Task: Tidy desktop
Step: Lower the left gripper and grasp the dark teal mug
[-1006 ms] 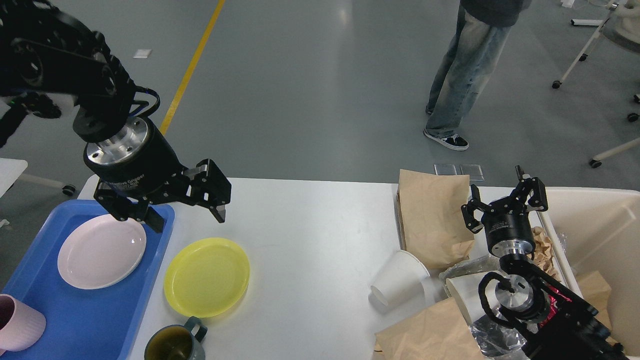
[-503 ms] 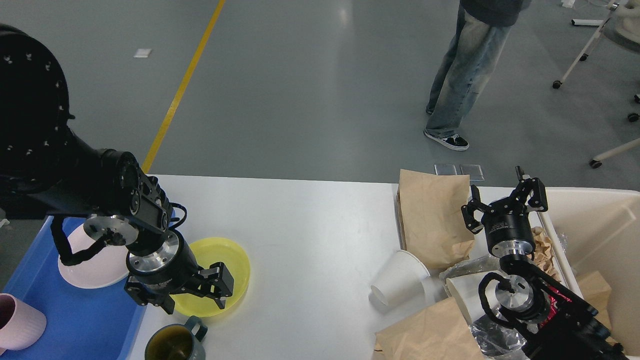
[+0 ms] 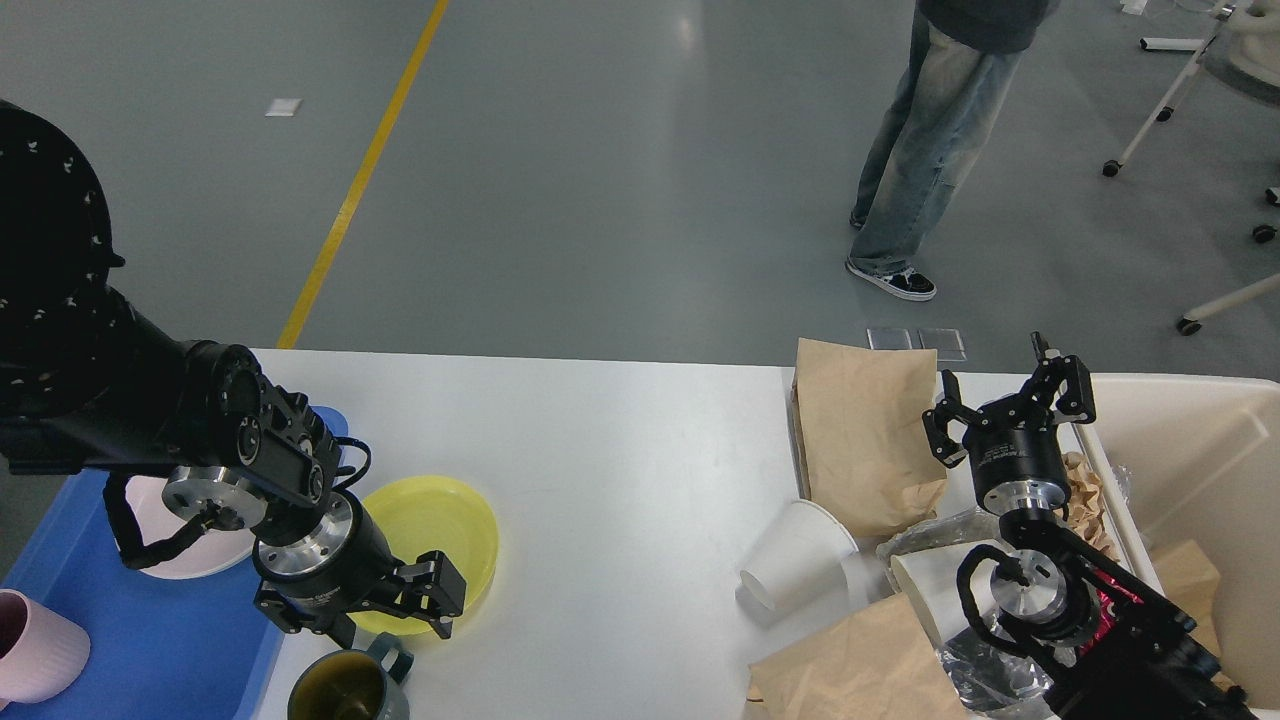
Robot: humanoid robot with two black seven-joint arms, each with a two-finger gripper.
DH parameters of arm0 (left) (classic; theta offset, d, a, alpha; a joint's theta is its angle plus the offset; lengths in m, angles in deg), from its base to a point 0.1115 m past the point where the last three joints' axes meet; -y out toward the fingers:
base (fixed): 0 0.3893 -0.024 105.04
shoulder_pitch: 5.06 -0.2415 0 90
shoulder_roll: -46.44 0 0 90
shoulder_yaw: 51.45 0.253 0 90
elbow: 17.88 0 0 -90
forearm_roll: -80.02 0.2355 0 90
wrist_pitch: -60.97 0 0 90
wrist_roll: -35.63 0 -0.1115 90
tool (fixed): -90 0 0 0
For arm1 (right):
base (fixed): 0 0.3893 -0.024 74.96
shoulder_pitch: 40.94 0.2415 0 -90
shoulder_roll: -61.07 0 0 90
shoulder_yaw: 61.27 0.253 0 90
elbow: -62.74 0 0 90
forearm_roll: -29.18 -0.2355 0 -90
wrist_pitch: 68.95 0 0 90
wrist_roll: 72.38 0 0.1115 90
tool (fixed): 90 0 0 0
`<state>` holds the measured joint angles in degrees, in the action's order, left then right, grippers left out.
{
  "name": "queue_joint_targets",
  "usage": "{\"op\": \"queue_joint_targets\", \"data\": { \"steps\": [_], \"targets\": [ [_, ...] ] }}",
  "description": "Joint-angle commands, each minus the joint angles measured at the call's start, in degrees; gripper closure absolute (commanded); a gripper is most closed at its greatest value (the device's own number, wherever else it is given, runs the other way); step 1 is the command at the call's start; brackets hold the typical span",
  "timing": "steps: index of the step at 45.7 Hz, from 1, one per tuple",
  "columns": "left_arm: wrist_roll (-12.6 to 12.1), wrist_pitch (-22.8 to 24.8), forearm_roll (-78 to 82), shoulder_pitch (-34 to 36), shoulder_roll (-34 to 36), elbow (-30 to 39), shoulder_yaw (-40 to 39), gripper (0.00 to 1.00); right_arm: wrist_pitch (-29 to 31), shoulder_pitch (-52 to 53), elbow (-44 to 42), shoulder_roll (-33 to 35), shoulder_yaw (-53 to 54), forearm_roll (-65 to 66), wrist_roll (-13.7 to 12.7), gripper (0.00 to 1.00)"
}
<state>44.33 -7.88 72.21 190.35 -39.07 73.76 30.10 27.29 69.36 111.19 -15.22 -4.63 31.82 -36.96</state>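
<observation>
The white desktop [image 3: 620,470] fills the lower half of the view. A yellow plate [image 3: 450,530] lies on it at the left, with a dark green mug [image 3: 340,690] just in front. My left gripper [image 3: 390,622] is open and low over the near edge of the yellow plate, right behind the mug. My right gripper [image 3: 1010,410] is open and empty, held up beside a brown paper bag [image 3: 865,430]. A tipped white paper cup [image 3: 795,555] lies by the bag. A second brown bag [image 3: 860,670] lies at the front.
A blue tray [image 3: 150,650] at the left holds a white plate [image 3: 190,555] and a pink cup [image 3: 35,645]. A cream bin [image 3: 1200,470] with crumpled paper stands at the right. Clear plastic wrap [image 3: 930,535] lies near my right arm. A person [image 3: 940,140] stands beyond the table.
My left arm swung down from above the blue tray to the yellow plate's near edge and sank slightly further. The right arm has not moved.
</observation>
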Motion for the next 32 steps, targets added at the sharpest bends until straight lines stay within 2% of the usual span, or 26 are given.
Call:
{"op": "queue_joint_targets", "data": {
  "steps": [1, 7, 11, 18, 23, 32],
  "targets": [
    [-1.5, -0.5, 1.4, -3.2, -1.3, 0.1, -0.2, 0.09, 0.0, 0.0, 0.0, -0.1, 0.0, 0.0, 0.0, 0.0],
    [-6.6, -1.4, 2.1, -5.2, -1.5, -0.1, -1.5, 0.09, 0.0, 0.0, 0.0, 0.0, 0.1, 0.0, 0.0, 0.0],
    [-8.3, -5.2, 2.1, -6.3, -1.7, -0.1, -2.2, 0.09, 0.0, 0.0, 0.0, 0.0, 0.1, 0.0, 0.0, 0.0],
    [-8.4, -11.2, 2.1, -10.0, -2.2, -1.0, -3.6, 0.1, 0.0, 0.0, 0.0, 0.0, 0.1, 0.0, 0.0, 0.0],
    [-8.4, -13.0, 2.0, -11.5, -2.6, -2.1, -3.9, 0.12, 0.0, 0.0, 0.0, 0.0, 0.0, 0.0, 0.0, 0.0],
    [-8.2, -13.1, 2.1, -12.0, -3.2, -2.3, -3.9, 0.33, 0.0, 0.0, 0.0, 0.0, 0.1, 0.0, 0.0, 0.0]
  ]
}}
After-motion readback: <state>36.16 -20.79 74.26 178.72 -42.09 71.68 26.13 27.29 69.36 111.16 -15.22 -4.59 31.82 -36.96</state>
